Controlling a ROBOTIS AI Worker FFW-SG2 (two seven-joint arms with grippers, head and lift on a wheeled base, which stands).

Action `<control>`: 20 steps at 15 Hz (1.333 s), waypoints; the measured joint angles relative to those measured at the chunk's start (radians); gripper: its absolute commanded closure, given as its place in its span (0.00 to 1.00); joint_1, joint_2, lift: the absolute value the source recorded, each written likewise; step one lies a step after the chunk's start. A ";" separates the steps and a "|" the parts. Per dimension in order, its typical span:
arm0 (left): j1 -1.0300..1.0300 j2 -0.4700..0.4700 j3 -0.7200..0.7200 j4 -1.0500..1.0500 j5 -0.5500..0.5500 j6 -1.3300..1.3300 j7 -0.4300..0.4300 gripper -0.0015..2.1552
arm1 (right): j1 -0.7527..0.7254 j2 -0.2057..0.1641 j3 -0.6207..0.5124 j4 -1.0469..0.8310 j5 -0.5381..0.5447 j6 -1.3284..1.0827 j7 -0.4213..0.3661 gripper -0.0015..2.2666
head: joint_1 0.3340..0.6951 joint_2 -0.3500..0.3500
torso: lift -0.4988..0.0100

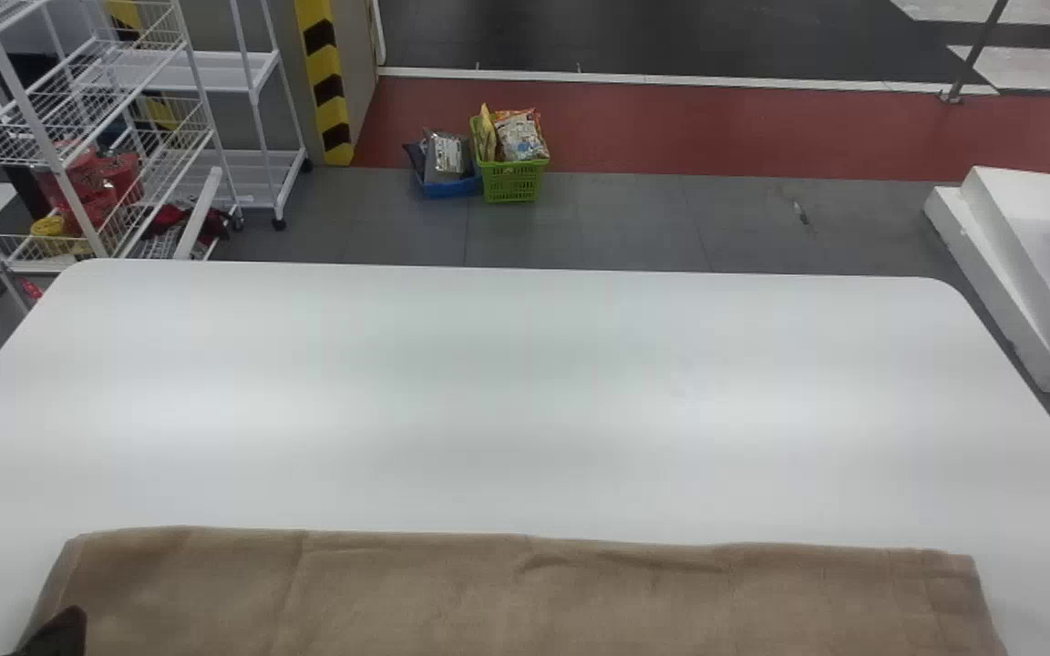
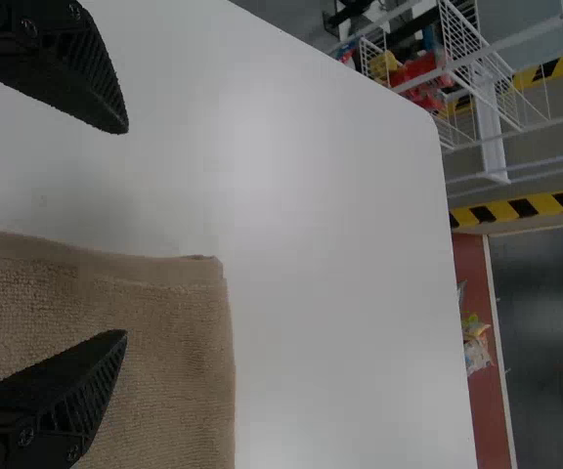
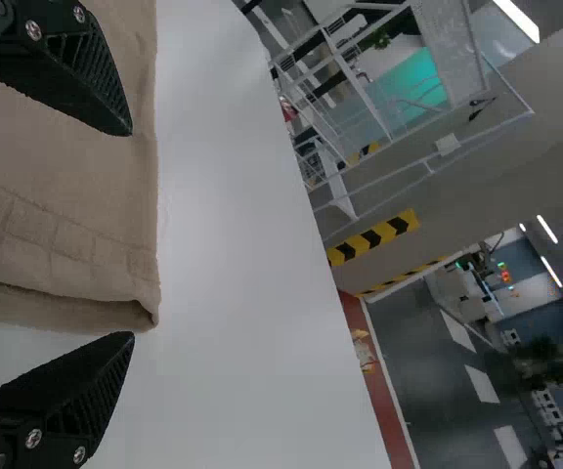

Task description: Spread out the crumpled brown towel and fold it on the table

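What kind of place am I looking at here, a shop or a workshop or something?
Perhaps a workshop or demonstration area: there are wire shelves on castors, a yellow-and-black striped post and a green basket of packets on the floor.

Wire rack [image 1: 58,164]; green basket [image 1: 513,182] beside blue bin [image 1: 452,189].

The head view looks from high, forward and down over the white table [image 1: 525,410], while the 2 wrist views, turned sideways, look from much nearer across it, and all 3 share the table, the towel [image 1: 488,592] and the striped column [image 1: 328,82].
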 measured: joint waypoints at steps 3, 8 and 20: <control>-0.001 0.000 0.001 0.007 0.003 0.019 0.001 0.04 | -0.003 0.022 -0.028 -0.003 -0.064 -0.068 0.000 0.03 | 1.00 0.47 | 0.73; -0.003 0.000 0.036 0.022 0.071 0.022 -0.008 0.04 | -0.002 0.024 -0.005 0.006 -0.087 -0.175 -0.109 0.03 | 1.00 0.43 | 0.73; -0.056 0.000 0.056 0.061 0.083 0.171 -0.124 0.44 | 0.006 0.024 0.046 0.017 -0.024 -0.310 -0.187 0.03 | 1.00 0.37 | 0.73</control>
